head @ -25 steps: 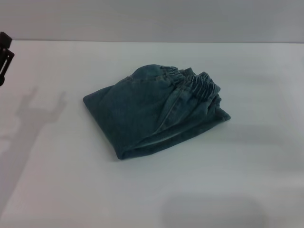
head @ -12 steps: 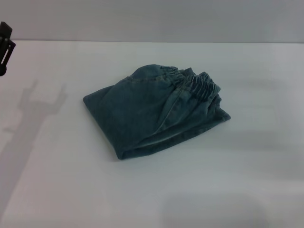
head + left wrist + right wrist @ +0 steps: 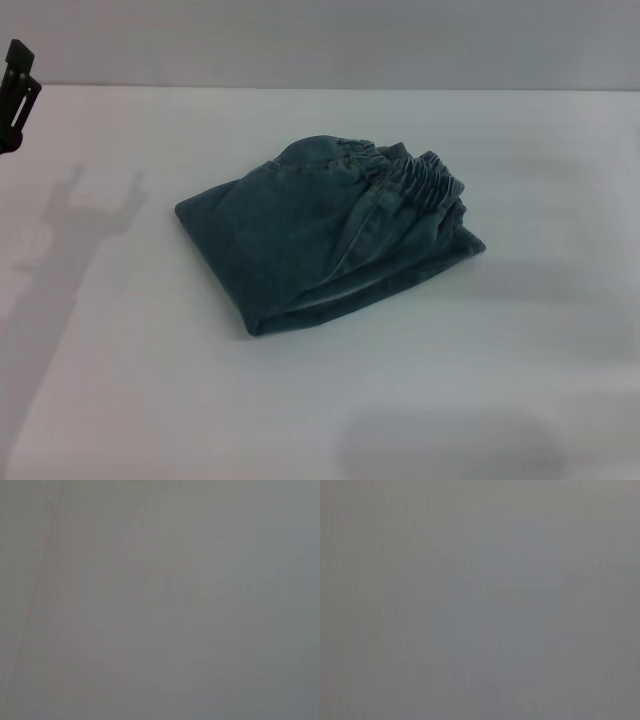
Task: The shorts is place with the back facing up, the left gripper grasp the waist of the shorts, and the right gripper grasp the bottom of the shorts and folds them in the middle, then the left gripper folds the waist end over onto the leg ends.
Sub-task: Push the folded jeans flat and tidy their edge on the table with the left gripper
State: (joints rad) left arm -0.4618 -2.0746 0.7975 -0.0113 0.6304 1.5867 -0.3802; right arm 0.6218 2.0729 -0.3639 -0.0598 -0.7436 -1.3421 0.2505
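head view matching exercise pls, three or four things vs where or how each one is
Things:
1. the shorts
2. the waist of the shorts
3. the left gripper
4. the table

Places or states:
A. at the view's far left edge, off the cloth
B. folded into a bundle at mid table
C. white, bare in front of the bundle
D. gathered band on top, at the bundle's far right side

Pairs: 1-B, 2-D, 3-A, 4-C
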